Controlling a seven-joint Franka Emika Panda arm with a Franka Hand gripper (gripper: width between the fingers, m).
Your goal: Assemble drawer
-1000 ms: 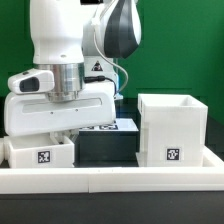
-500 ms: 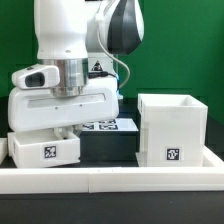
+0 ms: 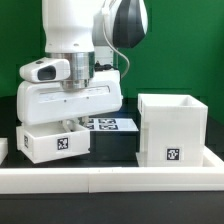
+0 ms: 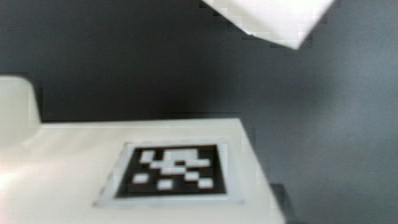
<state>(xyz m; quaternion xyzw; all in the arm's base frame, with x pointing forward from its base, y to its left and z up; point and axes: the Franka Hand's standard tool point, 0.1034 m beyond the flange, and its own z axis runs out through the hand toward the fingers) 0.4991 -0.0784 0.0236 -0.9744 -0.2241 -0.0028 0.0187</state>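
In the exterior view my gripper (image 3: 68,124) reaches down into a small open white drawer box (image 3: 57,143) with a marker tag on its front. The box hangs with the hand just above the black table, so the gripper is shut on its wall. The fingertips are hidden by the hand and the box. A larger open white box (image 3: 172,128) with a small tag stands at the exterior view's right, apart from the held box. The wrist view shows a white panel with a marker tag (image 4: 178,171) close below the camera.
The marker board (image 3: 112,124) lies on the black table behind the boxes. A white rail (image 3: 110,178) runs along the front. A white piece (image 3: 3,148) shows at the exterior view's far left edge. A white corner (image 4: 270,22) crosses the wrist view.
The arm and the small drawer box have moved together toward the exterior view's right and slightly up. The large box has not moved.
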